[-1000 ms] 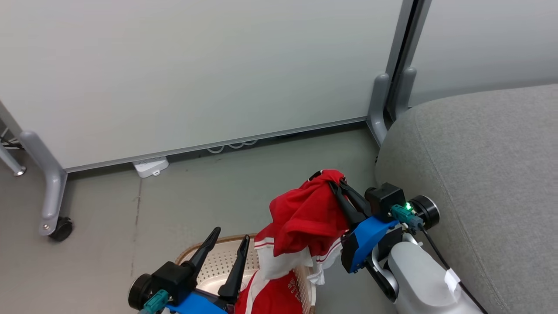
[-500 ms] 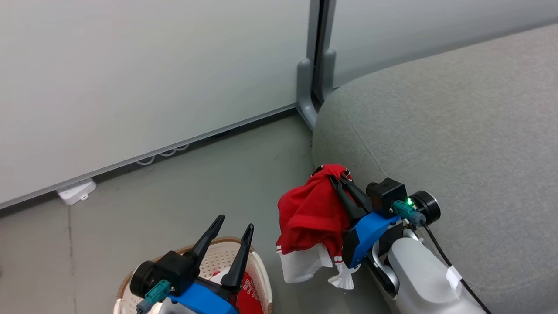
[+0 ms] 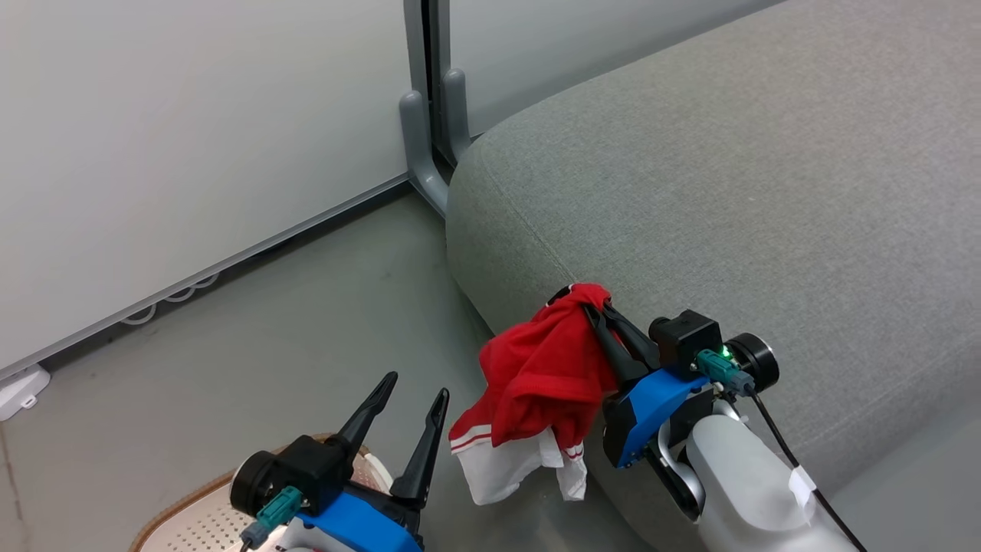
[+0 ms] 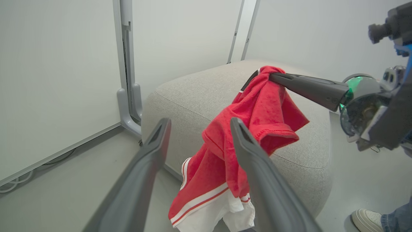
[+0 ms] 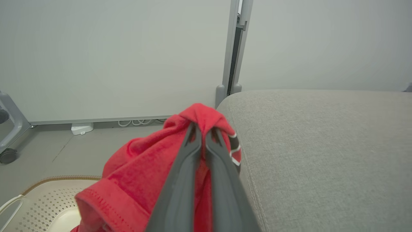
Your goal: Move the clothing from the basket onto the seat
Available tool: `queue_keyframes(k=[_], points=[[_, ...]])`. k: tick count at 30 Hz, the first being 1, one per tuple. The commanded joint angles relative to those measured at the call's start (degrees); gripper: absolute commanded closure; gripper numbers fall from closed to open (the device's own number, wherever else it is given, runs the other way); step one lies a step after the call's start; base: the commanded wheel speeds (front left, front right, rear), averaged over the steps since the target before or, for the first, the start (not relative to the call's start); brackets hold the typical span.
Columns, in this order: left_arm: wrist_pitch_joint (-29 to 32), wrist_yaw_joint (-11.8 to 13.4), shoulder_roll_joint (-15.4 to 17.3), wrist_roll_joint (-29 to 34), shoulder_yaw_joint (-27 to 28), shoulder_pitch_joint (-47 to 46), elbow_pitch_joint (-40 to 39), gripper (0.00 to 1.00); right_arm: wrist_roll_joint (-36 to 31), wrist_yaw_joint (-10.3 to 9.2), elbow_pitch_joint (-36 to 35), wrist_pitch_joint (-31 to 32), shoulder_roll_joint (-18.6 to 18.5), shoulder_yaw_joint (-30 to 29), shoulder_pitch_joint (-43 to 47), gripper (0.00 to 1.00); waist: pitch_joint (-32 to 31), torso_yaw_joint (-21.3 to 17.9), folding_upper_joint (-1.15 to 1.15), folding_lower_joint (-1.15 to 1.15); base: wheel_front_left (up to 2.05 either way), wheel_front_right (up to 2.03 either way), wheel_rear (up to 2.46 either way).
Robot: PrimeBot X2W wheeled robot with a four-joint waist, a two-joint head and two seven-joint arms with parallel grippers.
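A grey post is standing upright where two pale wall panels are meeting. Left of the post, a smooth grey floor is running along the panel's lower edge, where white cable loops are peeking out and a white box is lying farther left. Right of the post, the grey seat is sitting just beside its foot. Soft, even light is falling throughout.

Pale partition panels, grey floor.
Beyond the tips of the right gripper: grey panel post; farther left, looped cables, white power strip, caster wheel.
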Motion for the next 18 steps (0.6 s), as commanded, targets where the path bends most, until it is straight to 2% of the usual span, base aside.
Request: queue_keyframes(k=[1,12,18], points=[[-0.19,-0.22,0.42,0.04,-0.1,-0.35,0.12,0.0,-0.19,-0.04,-0.36,-0.03,-0.01,-0.15,0.26,1.0,0.07,-0.96,0.0,0.0,0.0,0.0,0.0],[-0.19,-0.22,0.75,0.03,-0.39,-0.18,0.12,0.0,-0.19,-0.05,-0.81,-0.03,-0.01,-0.72,0.88,1.0,0.33,-1.92,0.0,0.0,0.0,0.0,0.0],[-0.19,-0.22,1.1,0.41,-0.83,-1.61,-0.28,0.0,-0.89,-0.05,0.68,0.27,-0.01,-5.95,-3.06,1.0,2.4,-0.7,0.0,0.0,0.0,0.0,0.0]])
